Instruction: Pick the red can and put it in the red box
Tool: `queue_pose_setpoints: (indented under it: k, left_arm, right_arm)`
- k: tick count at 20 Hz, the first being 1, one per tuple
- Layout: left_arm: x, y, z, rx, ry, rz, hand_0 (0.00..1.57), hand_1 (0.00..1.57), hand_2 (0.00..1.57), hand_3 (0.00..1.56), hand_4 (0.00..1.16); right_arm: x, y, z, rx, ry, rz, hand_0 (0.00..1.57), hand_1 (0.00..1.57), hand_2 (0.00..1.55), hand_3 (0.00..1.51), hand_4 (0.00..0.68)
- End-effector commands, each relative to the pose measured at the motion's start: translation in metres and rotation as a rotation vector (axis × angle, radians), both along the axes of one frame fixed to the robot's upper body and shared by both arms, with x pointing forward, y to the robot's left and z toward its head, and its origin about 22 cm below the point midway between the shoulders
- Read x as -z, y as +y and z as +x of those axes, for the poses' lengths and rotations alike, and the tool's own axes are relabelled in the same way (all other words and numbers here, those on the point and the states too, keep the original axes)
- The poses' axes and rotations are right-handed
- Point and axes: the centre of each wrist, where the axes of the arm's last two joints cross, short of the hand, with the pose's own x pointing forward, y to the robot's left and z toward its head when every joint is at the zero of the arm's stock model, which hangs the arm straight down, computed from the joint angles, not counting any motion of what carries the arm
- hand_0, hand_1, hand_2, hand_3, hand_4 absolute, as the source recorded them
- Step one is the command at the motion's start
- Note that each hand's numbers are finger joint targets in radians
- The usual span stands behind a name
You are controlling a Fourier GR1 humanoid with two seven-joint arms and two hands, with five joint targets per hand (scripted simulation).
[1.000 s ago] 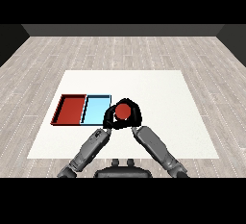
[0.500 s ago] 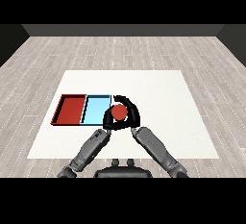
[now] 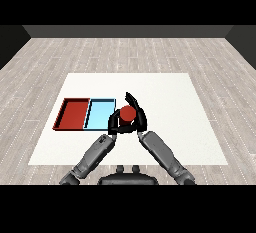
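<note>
Step in hand: transport, with the grasp apparently made. The small red cylindrical can [image 3: 127,113] sits between both black hands just off the near right corner of the shallow light blue tray [image 3: 99,114]. The right hand [image 3: 138,113] has its fingers straightened, pointing away past the can's far right side; the left hand [image 3: 116,122] is bent against its left side. I cannot tell whether the can is lifted or resting on the white counter [image 3: 170,107]. The shallow red rectangular tray [image 3: 73,113], the target, lies at the far left, touching the blue tray along 1 shared wall. Next move, as I judge it: raise the can above the tray rims, carry it left across the whole blue tray, lower it inside the red one. Edges to mind: 2 raised walls on that path, and the left forearm [image 3: 92,156] lies just near the blue tray. Open room: broad bare counter to the right and beyond the trays; the counter's left edge is close past the red tray.
</note>
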Motion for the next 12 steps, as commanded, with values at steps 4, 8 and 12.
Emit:
queue_pose_setpoints:
  k: [4, 8, 12]
  left_arm:
    - [0.01, 0.008, -0.007, -0.023, -0.028, 0.004, 1.57, 1.57, 1.57, 1.48, 1.13]
    - [-0.006, 0.018, 0.009, -0.042, -0.04, 0.012, 1.57, 1.57, 1.57, 1.46, 1.13]
    - [-0.028, 0.028, 0.027, -0.05, -0.041, 0.003, 1.57, 1.57, 1.56, 1.47, 1.13]
  right_arm:
    - [-0.006, -0.023, 0.008, 0.005, -0.002, 0.025, 0.0, 0.0, 0.0, 0.0, 0.0]
    - [0.004, -0.025, -0.011, 0.016, 0.029, 0.087, 0.0, 0.0, 0.0, 0.0, 0.0]
    - [-0.018, -0.065, -0.019, 0.03, -0.034, 0.069, 0.0, 0.0, 0.0, 0.0, 0.0]
